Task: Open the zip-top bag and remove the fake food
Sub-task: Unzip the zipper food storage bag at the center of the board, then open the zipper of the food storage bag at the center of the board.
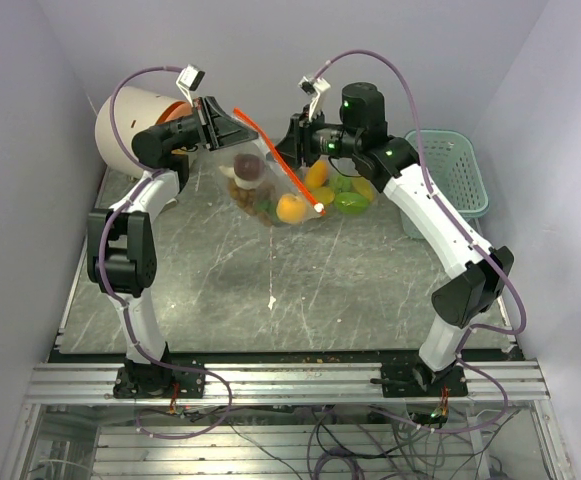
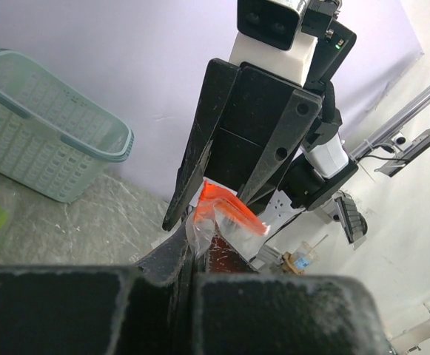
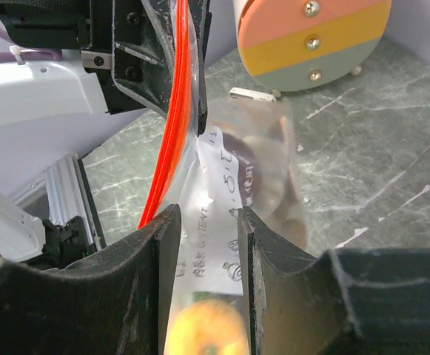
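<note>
The bag (image 1: 265, 185) is clear, thin, crinkly plastic, glossy, with a smooth red-orange zip strip (image 1: 280, 160); the toy food (image 1: 292, 207) looks like shiny plastic; the basket (image 1: 455, 170) is perforated pale plastic; the bench (image 1: 300, 290) is smooth, veined grey, stone-like; the left gripper (image 2: 192, 270) is matt black, grainy, scuffed.

Two arms (image 1: 435, 215) — white links, black joints; purple cables (image 1: 116, 100) (green lights (image 1: 390, 152) lit).
</note>
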`<action>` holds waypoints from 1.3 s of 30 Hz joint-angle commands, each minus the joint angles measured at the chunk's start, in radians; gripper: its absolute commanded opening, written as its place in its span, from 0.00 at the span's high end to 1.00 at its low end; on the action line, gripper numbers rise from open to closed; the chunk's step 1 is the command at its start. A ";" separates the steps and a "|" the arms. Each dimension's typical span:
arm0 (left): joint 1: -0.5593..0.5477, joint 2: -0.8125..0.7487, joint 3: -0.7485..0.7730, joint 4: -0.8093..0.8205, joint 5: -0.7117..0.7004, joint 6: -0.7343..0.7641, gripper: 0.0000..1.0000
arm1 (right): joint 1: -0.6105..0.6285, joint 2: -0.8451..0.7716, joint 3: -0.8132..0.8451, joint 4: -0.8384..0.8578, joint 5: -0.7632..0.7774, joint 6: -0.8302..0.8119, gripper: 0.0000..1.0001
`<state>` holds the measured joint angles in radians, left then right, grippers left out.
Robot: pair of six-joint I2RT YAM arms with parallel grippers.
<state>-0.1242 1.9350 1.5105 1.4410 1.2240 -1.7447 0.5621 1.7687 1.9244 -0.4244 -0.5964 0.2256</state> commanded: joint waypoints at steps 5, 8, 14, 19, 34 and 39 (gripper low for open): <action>0.003 0.010 0.030 0.283 -0.019 -0.017 0.93 | 0.002 -0.020 -0.011 -0.016 0.010 -0.015 0.63; 0.002 -0.003 0.026 0.285 -0.016 -0.013 0.93 | 0.007 -0.012 -0.024 -0.002 0.010 -0.008 0.64; 0.001 -0.011 0.022 0.285 -0.013 -0.015 0.93 | 0.015 0.029 0.010 0.010 -0.017 -0.006 0.75; -0.001 -0.011 0.022 0.285 -0.015 -0.014 0.93 | 0.021 0.048 -0.002 0.032 -0.011 0.008 0.97; -0.023 0.072 -0.142 0.283 -0.065 0.010 0.54 | -0.027 -0.015 -0.251 0.091 0.119 0.055 1.00; -0.023 0.125 -0.196 0.281 -0.102 0.004 0.12 | -0.035 -0.026 -0.339 0.112 0.167 0.069 1.00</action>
<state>-0.1413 2.0300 1.3415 1.4456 1.1728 -1.7214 0.5377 1.7863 1.6238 -0.3485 -0.4839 0.2771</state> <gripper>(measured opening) 0.770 0.004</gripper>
